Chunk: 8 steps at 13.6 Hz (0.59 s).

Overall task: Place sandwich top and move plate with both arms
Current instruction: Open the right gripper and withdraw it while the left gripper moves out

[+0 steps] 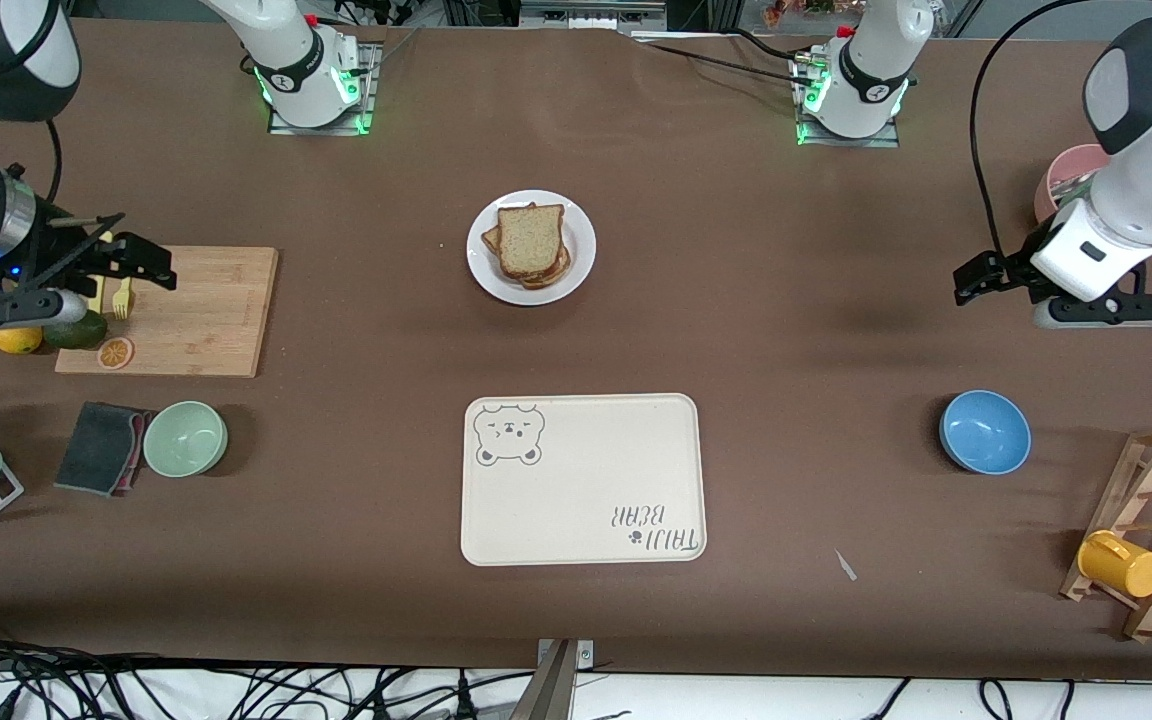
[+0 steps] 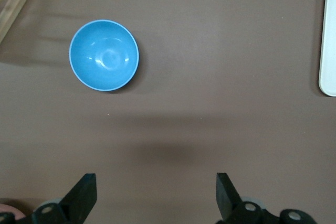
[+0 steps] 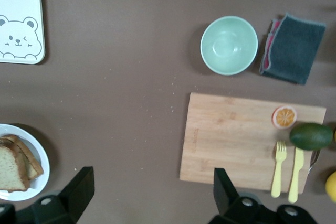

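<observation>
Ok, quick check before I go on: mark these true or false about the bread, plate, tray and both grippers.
1. A bread slice tops the stack on the plate. True.
2. The plate sits on the tray. False: it is on the table, farther from the front camera than the tray.
3. The left gripper holds the blue bowl. False: it is open, over bare table.
4. The right gripper is open. True.
5. The tray carries food. False: nothing lies on it.

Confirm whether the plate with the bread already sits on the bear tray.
No, the plate rests on bare table, farther from the front camera than the bear tray.
</observation>
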Motion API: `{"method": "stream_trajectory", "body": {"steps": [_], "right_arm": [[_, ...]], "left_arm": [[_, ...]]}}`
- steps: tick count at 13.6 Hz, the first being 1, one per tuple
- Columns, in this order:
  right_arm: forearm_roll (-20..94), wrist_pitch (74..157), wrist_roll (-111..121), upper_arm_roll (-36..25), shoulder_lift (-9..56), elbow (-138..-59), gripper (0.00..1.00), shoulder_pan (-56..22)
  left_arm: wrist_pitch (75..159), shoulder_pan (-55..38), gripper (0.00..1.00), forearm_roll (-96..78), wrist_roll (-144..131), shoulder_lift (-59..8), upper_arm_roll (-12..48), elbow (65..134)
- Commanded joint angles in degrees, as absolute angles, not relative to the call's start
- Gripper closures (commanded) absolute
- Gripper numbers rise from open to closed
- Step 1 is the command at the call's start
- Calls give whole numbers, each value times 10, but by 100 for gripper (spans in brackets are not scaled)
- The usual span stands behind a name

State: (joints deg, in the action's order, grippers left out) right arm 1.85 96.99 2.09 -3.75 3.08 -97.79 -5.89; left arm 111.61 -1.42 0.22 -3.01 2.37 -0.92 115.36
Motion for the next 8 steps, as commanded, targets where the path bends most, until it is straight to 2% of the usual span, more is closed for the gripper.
{"method": "stream_trajectory", "body": {"steps": [1, 5, 8], "right_arm": [[11, 982, 1, 18, -13, -1021, 0, -2], [18, 942, 7, 21, -43, -1009, 0, 8], [18, 939, 10, 16, -40, -998, 0, 10]], "left_arm": [[1142, -15, 0, -41, -32, 53, -5, 1199], [1168, -16, 0, -132, -32, 51, 21, 1229], [1208, -16, 0, -214, -32, 47, 48, 1260]]}}
